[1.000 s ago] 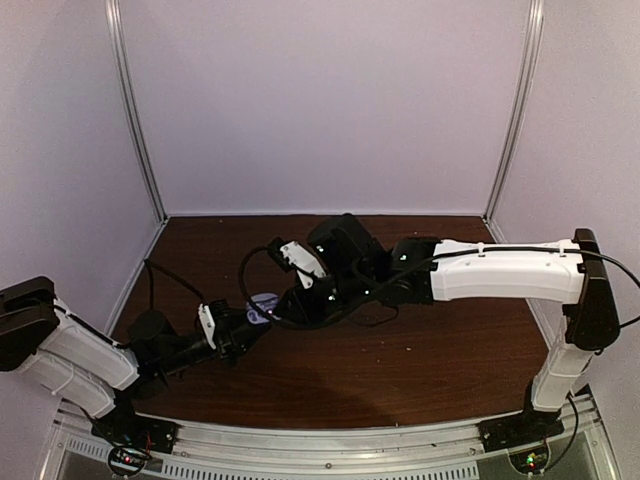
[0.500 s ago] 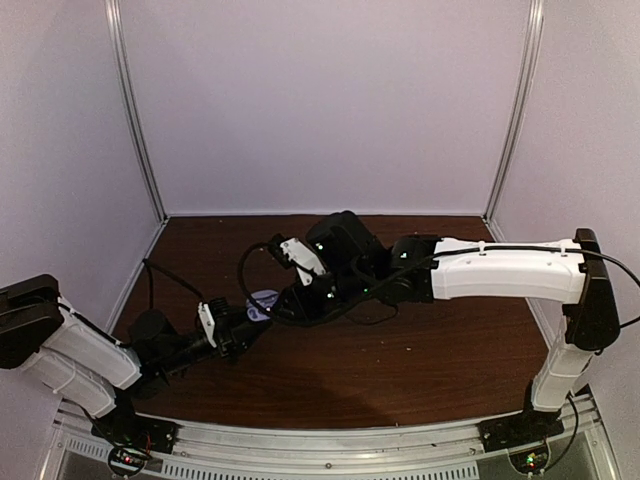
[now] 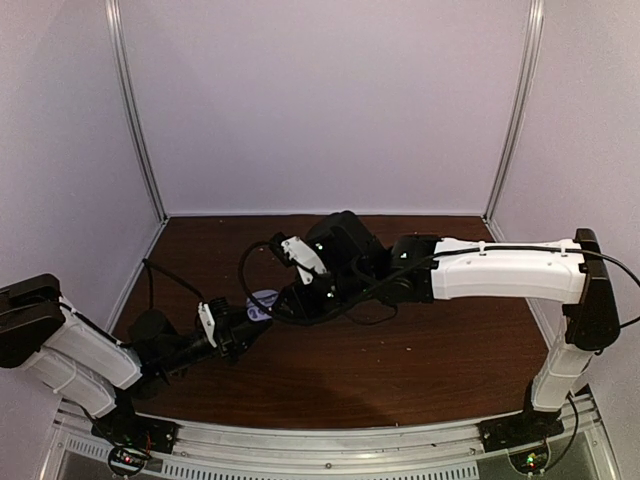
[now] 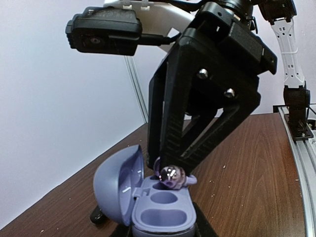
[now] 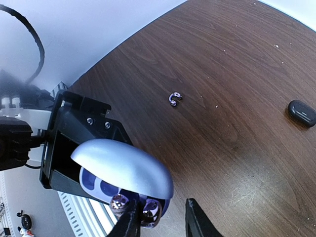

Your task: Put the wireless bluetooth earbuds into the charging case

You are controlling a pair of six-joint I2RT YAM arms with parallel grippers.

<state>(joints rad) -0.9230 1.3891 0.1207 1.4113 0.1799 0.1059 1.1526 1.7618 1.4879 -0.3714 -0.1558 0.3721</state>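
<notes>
While left fingers [image 5: 74,143] clamp open charging case [image 4: 114,183], right fingers [image 5: 129,222] narrowly apart; earbud [image 4: 171,176] loose on top, not seated.

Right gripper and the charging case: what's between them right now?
One earbud, glossy purple, at the far well of the open charging case, directly below the fingertips of the right gripper. The left wrist view shows it.

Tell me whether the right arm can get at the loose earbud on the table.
Probably yes. The loose earbud lies alone on the table, nothing over it; the right gripper, jaws apart at the charging case, only has to lift away.
</notes>
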